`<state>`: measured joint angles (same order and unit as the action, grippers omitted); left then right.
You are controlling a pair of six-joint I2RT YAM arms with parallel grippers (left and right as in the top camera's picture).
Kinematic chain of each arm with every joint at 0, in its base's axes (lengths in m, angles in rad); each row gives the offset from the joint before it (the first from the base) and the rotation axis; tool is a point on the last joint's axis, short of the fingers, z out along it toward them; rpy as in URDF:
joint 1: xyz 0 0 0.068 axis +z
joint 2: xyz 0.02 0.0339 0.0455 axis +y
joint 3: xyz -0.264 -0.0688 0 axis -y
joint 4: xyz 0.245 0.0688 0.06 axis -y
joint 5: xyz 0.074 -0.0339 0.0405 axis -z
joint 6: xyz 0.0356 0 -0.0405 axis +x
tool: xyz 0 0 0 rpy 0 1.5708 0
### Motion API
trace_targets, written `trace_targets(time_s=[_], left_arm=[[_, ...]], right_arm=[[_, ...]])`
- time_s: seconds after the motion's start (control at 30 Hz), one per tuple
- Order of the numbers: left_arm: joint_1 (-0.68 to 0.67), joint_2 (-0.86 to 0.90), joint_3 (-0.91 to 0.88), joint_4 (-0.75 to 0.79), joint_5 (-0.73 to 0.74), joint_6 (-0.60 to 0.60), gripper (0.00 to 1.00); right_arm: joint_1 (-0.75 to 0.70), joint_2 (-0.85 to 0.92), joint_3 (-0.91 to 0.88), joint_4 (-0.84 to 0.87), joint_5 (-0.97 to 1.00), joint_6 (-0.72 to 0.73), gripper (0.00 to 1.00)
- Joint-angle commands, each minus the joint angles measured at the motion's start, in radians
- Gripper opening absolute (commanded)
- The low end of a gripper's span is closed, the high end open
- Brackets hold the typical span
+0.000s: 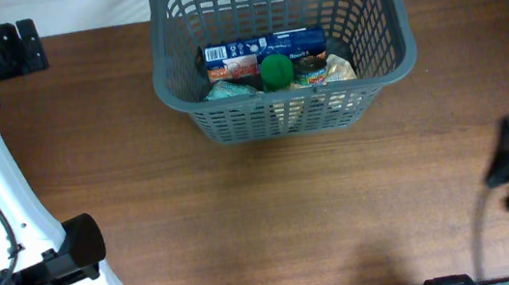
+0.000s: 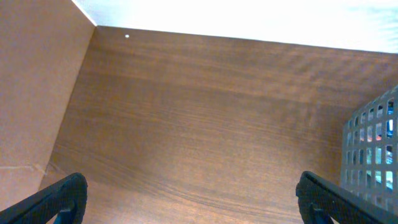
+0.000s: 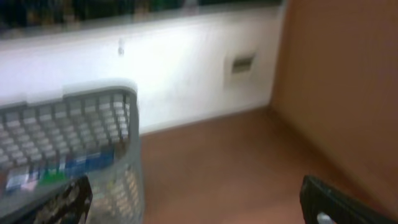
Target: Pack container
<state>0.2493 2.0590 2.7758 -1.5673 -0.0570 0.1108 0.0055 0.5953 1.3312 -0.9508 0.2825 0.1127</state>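
- The container (image 1: 271, 119), a dark grey slatted basket, sits upright at the far edge of the brown wood-grain surface (image 1: 274, 218), a little right of centre in the overhead view. Its opening faces up.
- Its long axis runs left to right across the surface, with one long wall facing the near side.
- Inside, seen clearly only from overhead, a blue box (image 1: 262, 48) lies along the long axis and a green ball (image 1: 276, 70) sits just in front of it. A pale teal packet (image 1: 224, 91) lies to the left of the ball, and a tan packet (image 1: 338, 68) to the right.
- The left wrist view catches only one lattice end of the container (image 2: 373, 149) at its right edge, with specks of colour behind the slots.
- The right wrist view is blurred. It shows a rounded corner of the container (image 3: 74, 143) at the left, with blue and green showing over the rim.
- The left fingers (image 2: 62, 196) are spread very wide and hold nothing. Only bare surface lies between them, well apart from the container.
- The right fingers (image 3: 339, 202) are likewise spread wide and hold nothing.
- The wrist views show the white wall (image 3: 186, 68) beyond the surface and a brown side panel (image 2: 37, 81).
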Motion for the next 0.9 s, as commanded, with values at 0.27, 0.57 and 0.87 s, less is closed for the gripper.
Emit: trace_targets(time_s=[0.27,0.57,0.87], left_arm=[[0.002,-0.007,-0.005,-0.003,0.0,-0.006,0.99],[0.002,-0.007,-0.005,-0.003,0.0,-0.006,0.99],[0.002,-0.007,-0.005,-0.003,0.0,-0.006,0.99]], right_arm=[[-0.058,-0.339,-0.919,0.523,-0.291,0.0,0.99],[-0.06,-0.525,-1.152,0.566,-0.29,-0.001,0.99],[-0.063,-0.592,-1.219,0.578,-0.272,-0.001,0.99]])
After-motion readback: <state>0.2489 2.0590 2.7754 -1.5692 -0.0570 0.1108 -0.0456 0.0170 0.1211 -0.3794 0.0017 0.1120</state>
